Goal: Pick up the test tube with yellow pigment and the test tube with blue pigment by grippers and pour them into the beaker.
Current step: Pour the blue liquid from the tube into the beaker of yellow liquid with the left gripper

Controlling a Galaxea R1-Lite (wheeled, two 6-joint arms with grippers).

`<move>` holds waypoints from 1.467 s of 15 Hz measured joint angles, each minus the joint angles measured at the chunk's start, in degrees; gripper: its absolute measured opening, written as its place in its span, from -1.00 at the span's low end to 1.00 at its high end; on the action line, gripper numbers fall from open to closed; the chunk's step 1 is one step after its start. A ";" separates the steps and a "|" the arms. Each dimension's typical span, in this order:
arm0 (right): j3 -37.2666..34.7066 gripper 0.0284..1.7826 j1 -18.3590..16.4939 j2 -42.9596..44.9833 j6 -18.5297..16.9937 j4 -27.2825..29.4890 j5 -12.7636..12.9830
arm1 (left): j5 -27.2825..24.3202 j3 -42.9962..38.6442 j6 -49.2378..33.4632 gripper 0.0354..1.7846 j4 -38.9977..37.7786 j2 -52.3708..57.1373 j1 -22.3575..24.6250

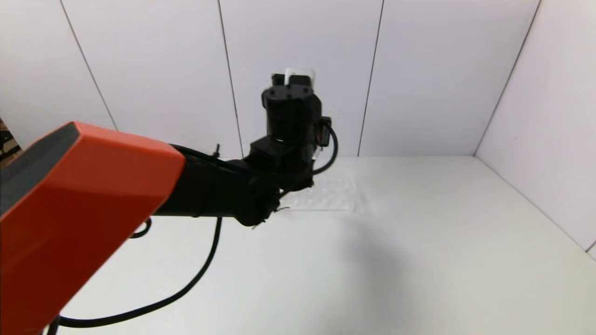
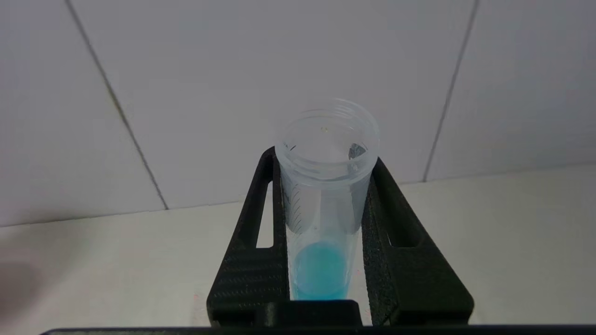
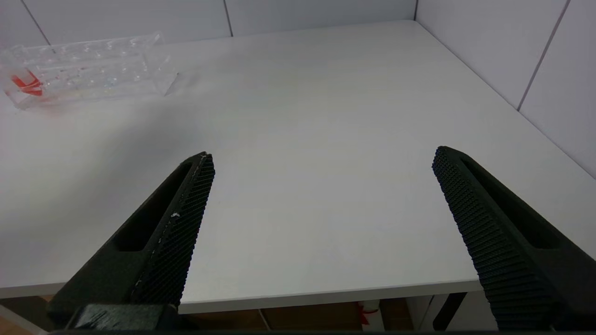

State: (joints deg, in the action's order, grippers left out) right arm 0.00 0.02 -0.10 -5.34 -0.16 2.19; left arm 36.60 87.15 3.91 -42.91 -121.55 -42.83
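Observation:
My left gripper (image 2: 324,160) is shut on the test tube with blue pigment (image 2: 321,270), a clear tube with its open mouth facing up and blue liquid at its bottom. In the head view my left gripper (image 1: 297,83) is raised high above the back of the table, and the tube is hidden behind it. My right gripper (image 3: 323,156) stands open and empty over the table's front edge. The test tube with yellow pigment and the beaker are out of view.
A clear rectangular tube rack (image 3: 88,70) lies at the back of the white table (image 3: 326,93), with a red-bottomed tube (image 3: 25,83) in it. The head view shows the rack (image 1: 333,195) partly behind my left arm. White walls close the back and right.

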 joint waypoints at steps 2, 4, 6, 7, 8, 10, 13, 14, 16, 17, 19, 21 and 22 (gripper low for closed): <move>0.00 0.92 0.00 0.00 -0.04 0.00 0.00 | -1.35 -4.00 -0.28 -0.52 0.05 4.22 3.91; 0.00 0.92 0.00 0.00 -0.06 0.00 0.00 | -3.44 -8.94 -0.94 -0.52 0.00 8.48 8.31; 0.00 0.92 -0.02 0.00 -0.02 0.00 0.00 | -6.42 -13.73 -1.94 -0.52 0.17 12.62 13.75; 0.00 0.92 -0.02 -0.01 -0.04 0.00 -0.02 | -7.98 -15.43 -2.12 -0.52 0.46 14.28 16.26; 0.00 0.92 -0.02 -0.01 -0.02 0.00 0.00 | -9.51 -16.90 -2.21 -0.52 1.22 15.90 18.54; 0.00 0.92 -0.02 -0.01 -0.04 0.00 0.00 | -13.12 -19.43 -2.55 -0.52 3.89 19.08 22.87; 0.00 0.92 0.00 0.00 -0.02 0.00 0.00 | -15.59 -22.08 -3.80 -0.52 4.83 21.99 27.12; 0.00 0.92 0.00 -0.01 -0.04 0.00 0.00 | -16.40 -22.46 -3.91 -0.52 4.85 22.47 28.39; 0.00 0.92 -0.02 0.00 -0.04 0.00 0.00 | -17.86 -23.19 -3.99 -0.52 4.96 23.24 30.90; 0.00 0.92 0.00 -0.01 -0.04 0.00 0.00 | -18.24 -23.81 -3.96 -0.52 4.85 23.49 31.85; 0.00 0.92 0.00 -0.01 -0.04 0.00 0.00 | -18.76 -24.94 -4.01 -0.52 4.52 23.89 34.01; 0.00 0.92 -0.02 -0.01 -0.02 0.00 0.00 | -20.48 -26.12 -4.22 -0.52 4.52 24.45 36.02; 0.00 0.92 -0.02 0.00 -0.02 0.00 0.00 | -21.38 -26.79 -4.62 -0.52 4.71 24.89 37.05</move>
State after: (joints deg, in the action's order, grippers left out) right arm 0.00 0.00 -0.10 -5.36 -0.16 2.19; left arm 15.21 60.36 -0.71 -38.21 -96.66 -5.78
